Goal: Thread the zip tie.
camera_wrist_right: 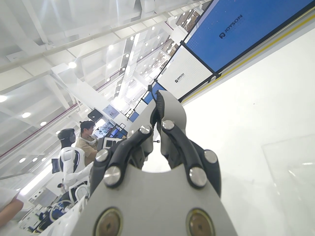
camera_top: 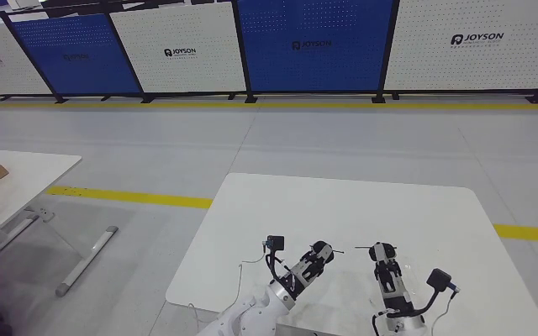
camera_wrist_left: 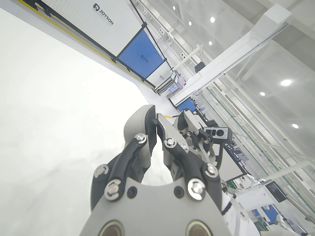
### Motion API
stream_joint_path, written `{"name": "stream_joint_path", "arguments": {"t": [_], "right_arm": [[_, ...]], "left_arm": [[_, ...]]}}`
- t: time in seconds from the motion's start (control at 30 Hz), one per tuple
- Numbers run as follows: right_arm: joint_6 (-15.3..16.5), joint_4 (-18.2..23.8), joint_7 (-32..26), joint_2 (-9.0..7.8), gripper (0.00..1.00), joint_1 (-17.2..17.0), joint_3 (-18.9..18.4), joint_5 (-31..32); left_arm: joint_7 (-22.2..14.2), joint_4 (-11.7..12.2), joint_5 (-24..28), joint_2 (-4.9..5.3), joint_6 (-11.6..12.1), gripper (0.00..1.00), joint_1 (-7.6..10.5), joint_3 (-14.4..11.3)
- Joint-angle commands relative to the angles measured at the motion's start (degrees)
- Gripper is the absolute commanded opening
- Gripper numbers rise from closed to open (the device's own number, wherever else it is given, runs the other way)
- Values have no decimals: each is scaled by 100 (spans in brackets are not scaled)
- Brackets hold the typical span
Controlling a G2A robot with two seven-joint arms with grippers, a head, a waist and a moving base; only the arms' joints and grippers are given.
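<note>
While the top view sets the right tool (camera_top: 378, 249) beside the left tool (camera_top: 324, 249) above the white surface (camera_top: 353, 202), wrist views reveal the right clamped on a thin black plastic zip tie (camera_wrist_right: 149, 88), the left nipping a separate one

A dark logo followed by one word in capitals is printed near the middle of each white perforated partition panel (camera_top: 178, 50) behind the table. The same mark stands on each blue perforated partition panel (camera_top: 315, 42), crisp on one and faint on another.
</note>
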State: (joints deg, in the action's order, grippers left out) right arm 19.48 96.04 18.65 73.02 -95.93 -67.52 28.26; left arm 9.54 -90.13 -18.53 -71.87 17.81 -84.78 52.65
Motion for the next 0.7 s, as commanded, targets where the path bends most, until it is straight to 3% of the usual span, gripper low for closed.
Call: {"name": "stream_joint_path", "arguments": {"t": [0.0,0.67], "right_arm": [[0,-4,-7,-1,0,-6,-8,-22],[-254,-220,-414,68,0,204,155,39]], "left_arm": [[50,21,60,-2,62,0,-17,27],[50,21,60,-2,62,0,-17,27]]}}
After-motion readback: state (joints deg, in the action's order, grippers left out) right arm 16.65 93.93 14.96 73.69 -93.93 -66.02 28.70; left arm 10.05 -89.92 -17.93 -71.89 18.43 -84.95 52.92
